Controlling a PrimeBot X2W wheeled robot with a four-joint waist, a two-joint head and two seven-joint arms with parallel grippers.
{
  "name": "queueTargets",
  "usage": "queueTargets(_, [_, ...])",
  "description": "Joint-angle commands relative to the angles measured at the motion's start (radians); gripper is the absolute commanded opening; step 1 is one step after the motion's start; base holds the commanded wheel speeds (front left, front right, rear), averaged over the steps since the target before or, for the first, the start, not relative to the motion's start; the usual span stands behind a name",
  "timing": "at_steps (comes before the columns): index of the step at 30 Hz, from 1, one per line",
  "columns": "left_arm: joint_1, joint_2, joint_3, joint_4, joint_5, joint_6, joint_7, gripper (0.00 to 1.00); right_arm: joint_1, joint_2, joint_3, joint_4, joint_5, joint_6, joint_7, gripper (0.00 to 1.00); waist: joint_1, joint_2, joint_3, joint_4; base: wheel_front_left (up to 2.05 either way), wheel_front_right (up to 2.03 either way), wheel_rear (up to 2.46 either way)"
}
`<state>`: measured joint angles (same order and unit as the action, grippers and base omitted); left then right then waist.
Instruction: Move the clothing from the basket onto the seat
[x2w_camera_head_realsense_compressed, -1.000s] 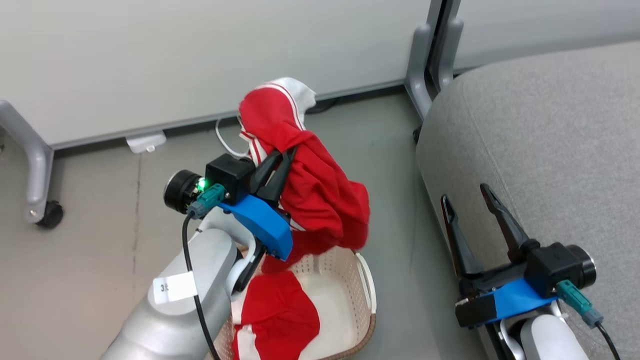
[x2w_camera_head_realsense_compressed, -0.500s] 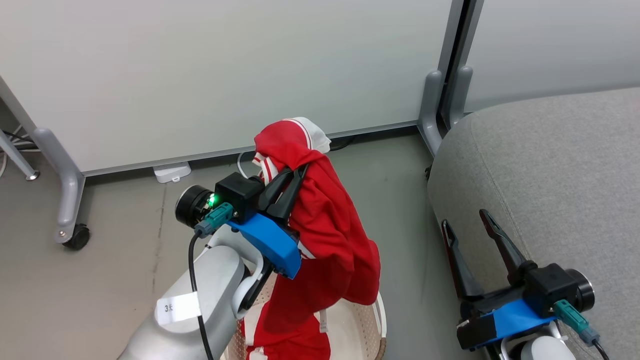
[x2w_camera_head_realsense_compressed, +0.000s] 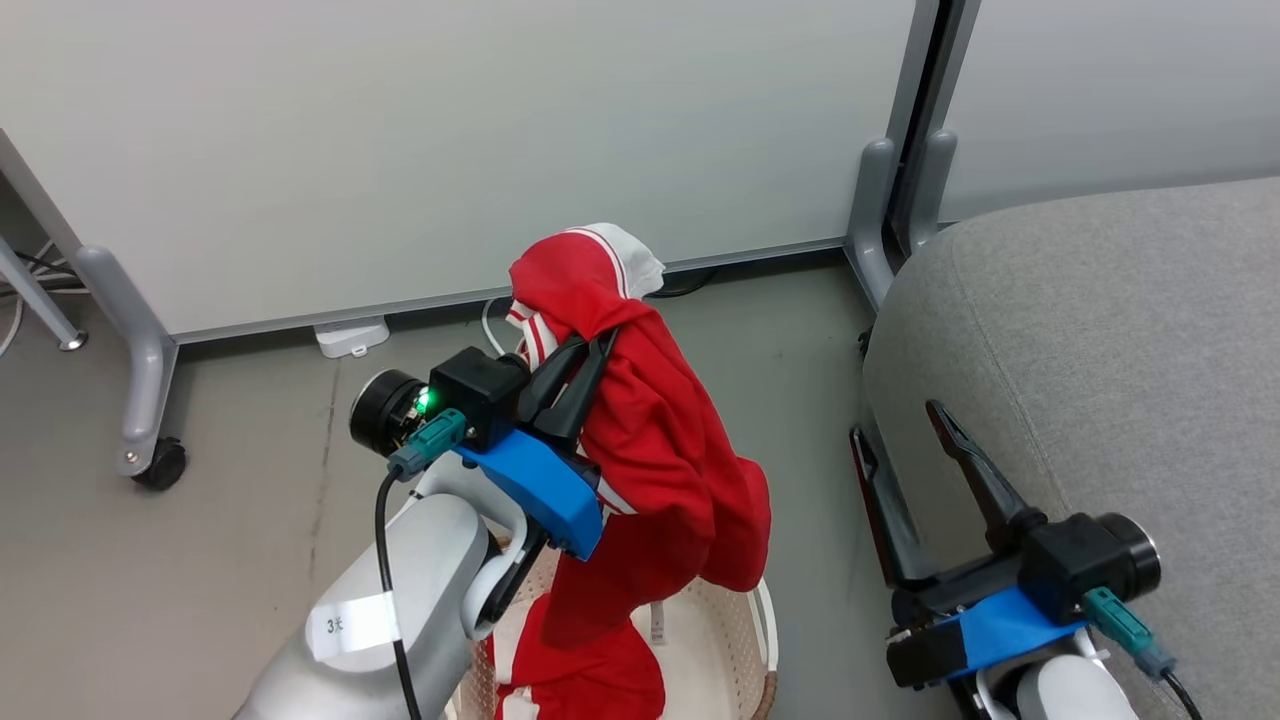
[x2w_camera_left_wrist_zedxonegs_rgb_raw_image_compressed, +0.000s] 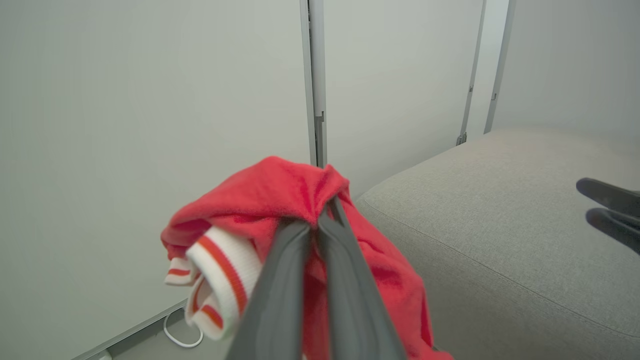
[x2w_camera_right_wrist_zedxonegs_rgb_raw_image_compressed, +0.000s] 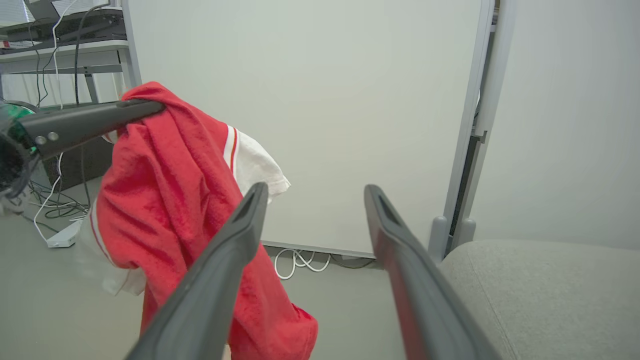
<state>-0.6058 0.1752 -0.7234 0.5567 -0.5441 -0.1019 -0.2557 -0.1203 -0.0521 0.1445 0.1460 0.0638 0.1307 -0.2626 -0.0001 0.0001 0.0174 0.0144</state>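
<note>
My left gripper (x2w_camera_head_realsense_compressed: 600, 342) is shut on a red garment with white striped trim (x2w_camera_head_realsense_compressed: 650, 450). The garment hangs from the fingers above the cream perforated basket (x2w_camera_head_realsense_compressed: 740, 650) at the bottom of the head view. A second red piece of clothing (x2w_camera_head_realsense_compressed: 590, 680) lies inside the basket. In the left wrist view the dark fingers (x2w_camera_left_wrist_zedxonegs_rgb_raw_image_compressed: 300, 280) pinch the red cloth (x2w_camera_left_wrist_zedxonegs_rgb_raw_image_compressed: 280, 195). The grey seat (x2w_camera_head_realsense_compressed: 1100, 330) fills the right side. My right gripper (x2w_camera_head_realsense_compressed: 895, 420) stands open beside the seat's edge, nothing between its fingers (x2w_camera_right_wrist_zedxonegs_rgb_raw_image_compressed: 235, 250). From the right wrist view the hanging garment (x2w_camera_right_wrist_zedxonegs_rgb_raw_image_compressed: 170, 200) drapes to the left.
White partition panels (x2w_camera_head_realsense_compressed: 450, 130) on grey wheeled legs (x2w_camera_head_realsense_compressed: 140, 400) stand behind the basket. A white cable (x2w_camera_head_realsense_compressed: 490, 320) and a small white box (x2w_camera_head_realsense_compressed: 350, 335) lie on the grey floor by the panel. A desk with cables (x2w_camera_right_wrist_zedxonegs_rgb_raw_image_compressed: 60, 35) shows at far left.
The head camera has tilted up, so the basket sits lower in the picture. The garment hangs a little higher above the basket. The right gripper has shifted slightly left.
</note>
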Motion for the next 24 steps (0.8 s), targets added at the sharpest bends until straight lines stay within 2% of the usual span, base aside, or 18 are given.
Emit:
queueTargets(1, [-0.002, 0.003, -0.001, -0.006, -0.001, 0.006, 0.002, 0.0, -0.027, -0.002, 0.014, -0.009, 0.005, 0.0, -0.004, 1.0, 0.0001, -0.0001, 0.008, 0.002, 0.0, 0.0, 0.0])
queueTargets(14, [-0.049, -0.005, -0.017, -0.019, 0.009, 0.004, 0.002, 0.0, -0.222, -0.053, 0.253, 0.047, 0.054, 0.0, -0.003, 1.0, 0.0001, -0.0001, 0.055, 0.028, 0.0, 0.0, 0.0])
queueTargets(24, [-0.091, -0.038, -0.045, -0.015, 0.023, -0.002, -0.001, 0.0, -0.39, -0.04, 0.356, 0.282, 0.062, 0.0, -0.004, 1.0, 0.0001, -0.0001, 0.1, 0.065, 0.0, 0.0, 0.0])
